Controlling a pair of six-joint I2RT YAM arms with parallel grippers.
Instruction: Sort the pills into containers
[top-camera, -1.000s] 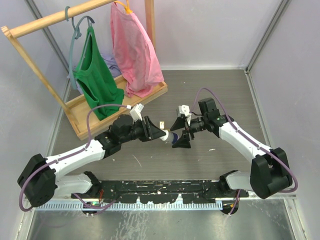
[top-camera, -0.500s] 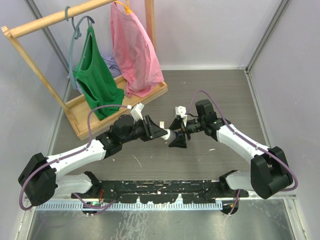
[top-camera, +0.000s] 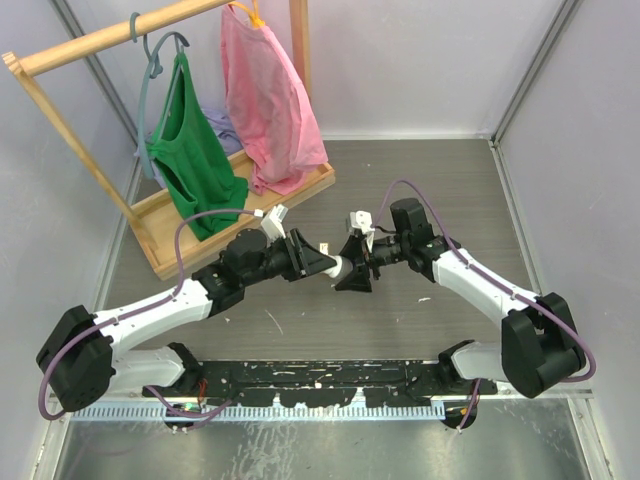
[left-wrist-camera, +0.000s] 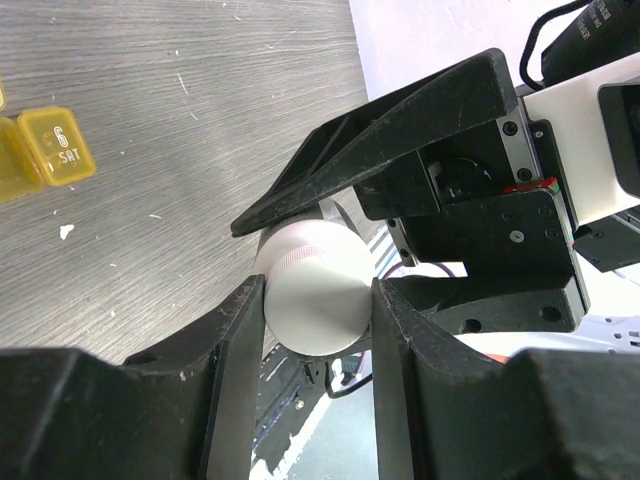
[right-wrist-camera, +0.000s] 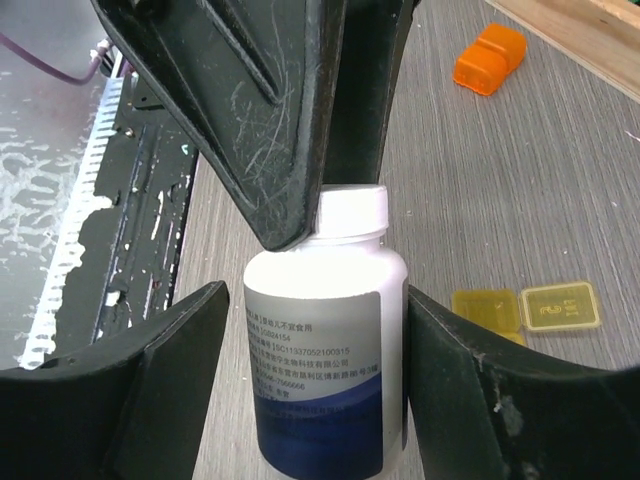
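A white pill bottle (right-wrist-camera: 325, 340) with a blue-banded label hangs above the table between the two arms (top-camera: 345, 266). My left gripper (left-wrist-camera: 318, 292) is shut on its white cap (left-wrist-camera: 318, 310). My right gripper (right-wrist-camera: 318, 300) straddles the bottle's body. Its right finger lies against the bottle and a thin gap shows at the left finger (right-wrist-camera: 170, 370). The containers (right-wrist-camera: 525, 310), yellow cells joined side by side, lie on the table beyond the bottle; the containers (left-wrist-camera: 55, 150) show a lid marked SAT in the left wrist view. No pills are in view.
An orange plastic box (right-wrist-camera: 490, 58) lies on the table farther off. A wooden clothes rack (top-camera: 240, 195) with green and pink garments stands at the back left. Grey walls close in the table on three sides.
My right gripper has moved slightly left over the bottle, and its jaws have narrowed around the body. My left gripper has kept its hold on the cap.
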